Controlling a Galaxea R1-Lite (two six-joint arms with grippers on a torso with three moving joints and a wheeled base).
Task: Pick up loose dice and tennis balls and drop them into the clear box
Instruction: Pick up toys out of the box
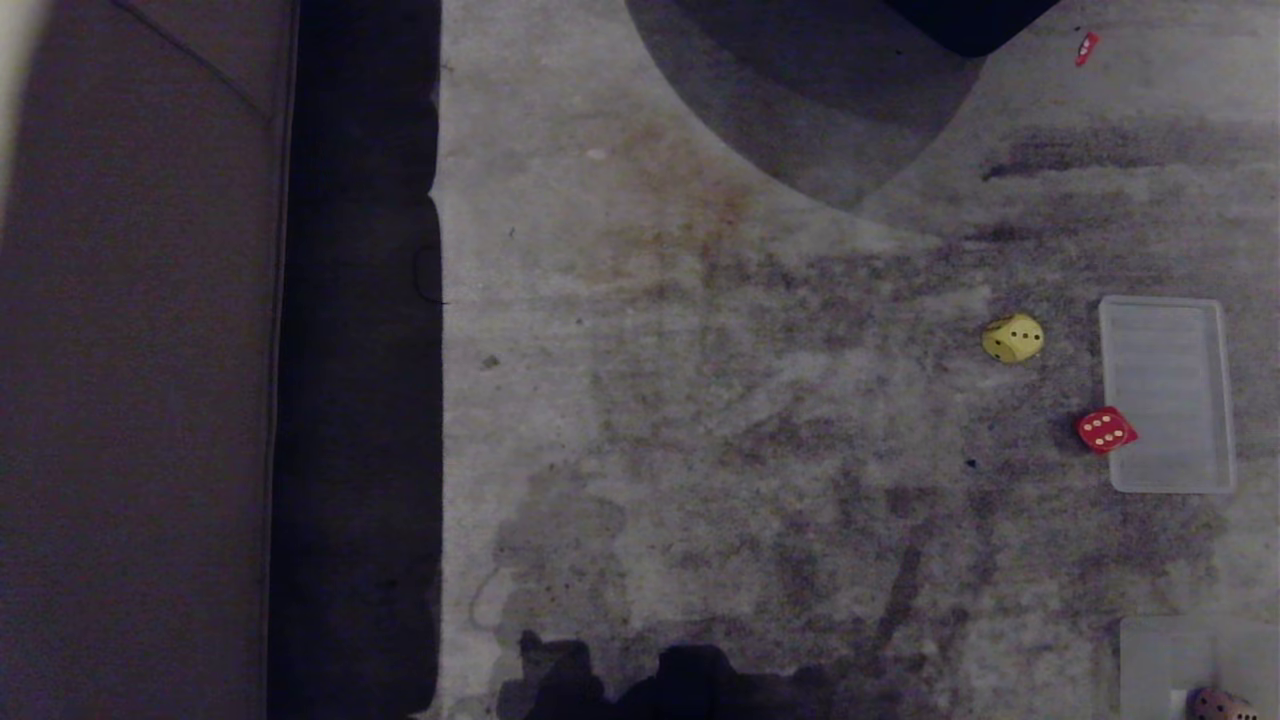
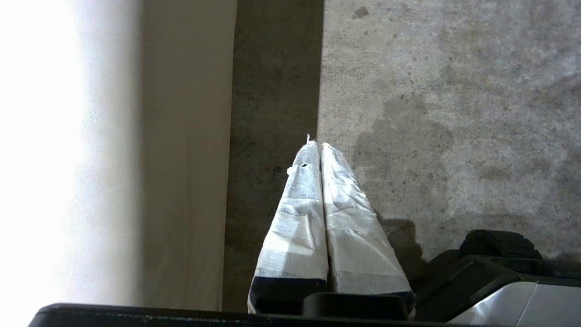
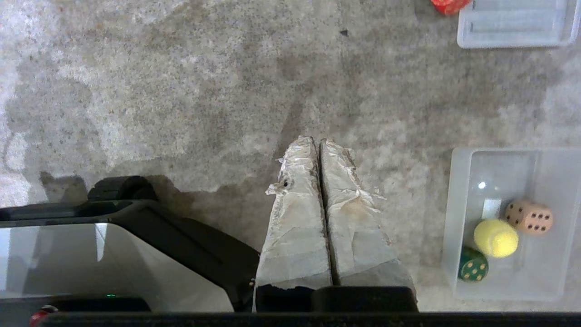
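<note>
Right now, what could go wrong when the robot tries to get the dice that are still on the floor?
The red die sits right against the ribbed lid, so a gripper coming down might catch or push the lid instead. The yellow die has rounded corners and could roll away across the floor if nudged. The clear box already holds a tan die, a tennis ball and a green die, so a dropped die might bounce off them and out.

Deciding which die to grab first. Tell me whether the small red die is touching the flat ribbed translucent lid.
Touching, it appears. In the head view the red die overlaps the ribbed translucent lid's long edge with no carpet showing between them.
</note>
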